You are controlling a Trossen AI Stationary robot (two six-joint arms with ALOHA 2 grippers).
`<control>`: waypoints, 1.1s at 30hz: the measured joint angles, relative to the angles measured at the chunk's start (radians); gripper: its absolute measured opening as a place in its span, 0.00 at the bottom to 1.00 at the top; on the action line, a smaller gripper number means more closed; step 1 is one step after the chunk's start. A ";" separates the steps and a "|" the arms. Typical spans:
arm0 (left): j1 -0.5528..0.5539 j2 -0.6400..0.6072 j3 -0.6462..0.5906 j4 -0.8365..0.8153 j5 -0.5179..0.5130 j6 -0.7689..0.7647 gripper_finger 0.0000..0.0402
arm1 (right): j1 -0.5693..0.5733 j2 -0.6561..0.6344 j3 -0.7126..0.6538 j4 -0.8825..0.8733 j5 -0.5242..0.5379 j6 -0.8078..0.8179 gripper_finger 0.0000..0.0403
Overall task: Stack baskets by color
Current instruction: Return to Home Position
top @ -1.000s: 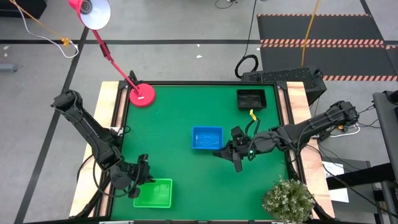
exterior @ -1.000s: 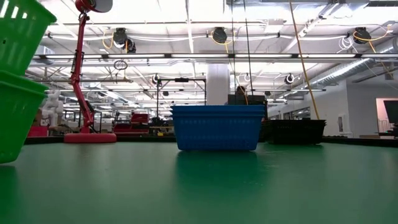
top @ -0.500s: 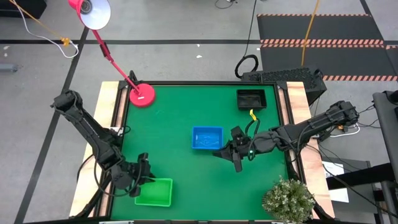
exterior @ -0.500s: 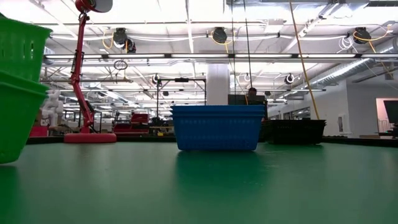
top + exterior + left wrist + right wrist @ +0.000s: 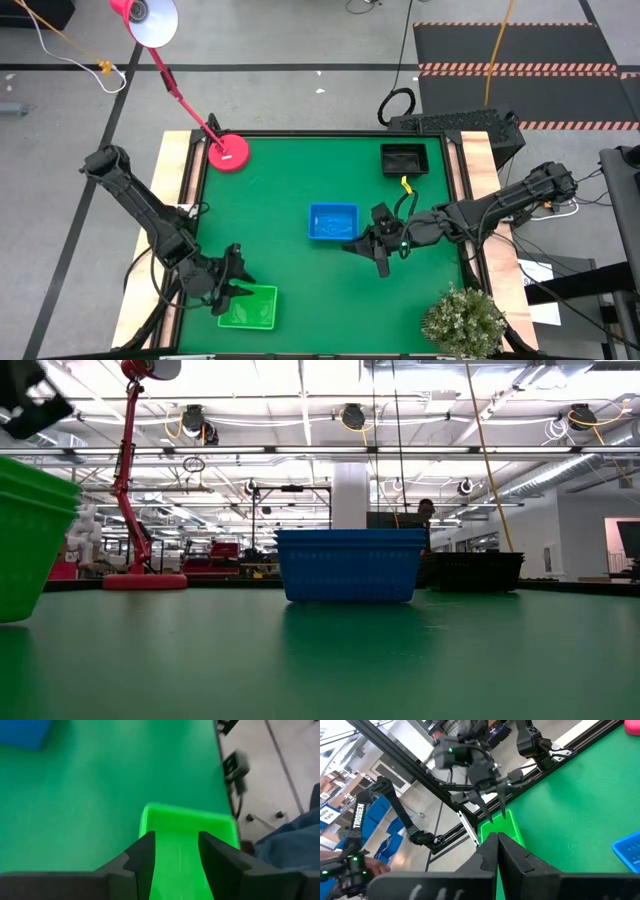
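Note:
Green baskets (image 5: 248,307) sit nested one in another at the table's near left, resting flat on the mat; they also show in the low view as green baskets (image 5: 25,540). My left gripper (image 5: 236,285) hovers open just above their left rim, and in the wrist view the left gripper (image 5: 175,847) shows green basket (image 5: 187,827) between and beyond its fingers without touching it. A blue basket (image 5: 333,222) stands mid-table and a black basket (image 5: 404,159) at the far right. My right gripper (image 5: 376,252) hangs shut just right of the blue basket, holding nothing.
A red lamp base (image 5: 228,153) stands at the far left corner, its arm reaching out over the floor. A small bushy plant (image 5: 462,318) fills the near right corner. Bare green mat lies between the baskets. A person (image 5: 427,512) shows far behind the table.
My left gripper has opened, let go of the upper green basket and risen a little. That basket, held tilted above the lower one a second ago, has dropped level into the green basket beneath it. The right arm has kept still.

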 joint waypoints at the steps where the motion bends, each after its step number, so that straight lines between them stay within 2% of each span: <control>1: 0.010 -0.005 0.019 -0.011 0.000 0.020 0.36 | 0.000 0.000 0.000 0.000 0.000 0.000 0.00; 6: 0.085 -0.025 0.126 -0.055 -0.006 0.159 0.28 | 0.000 0.000 0.000 0.000 0.000 -0.076 0.00; 12: 0.192 -0.052 0.249 -0.071 -0.016 0.383 0.18 | -0.004 -0.025 0.000 0.000 0.001 -0.341 0.00; 17: 0.278 -0.090 0.340 -0.079 -0.119 0.515 0.08 | -0.040 -0.082 0.000 -0.003 0.001 -0.546 0.00; 20: 0.354 -0.120 0.367 -0.076 -0.124 0.630 0.02 | -0.075 -0.135 0.001 -0.030 0.002 -0.672 0.00; 24: 0.475 -0.166 0.378 -0.068 -0.121 0.673 0.02 | -0.124 -0.211 0.001 -0.083 0.002 -0.826 0.00; 33: 0.705 -0.200 0.380 -0.066 -0.015 0.759 0.02 | -0.210 -0.375 -0.001 -0.218 0.001 -0.969 0.00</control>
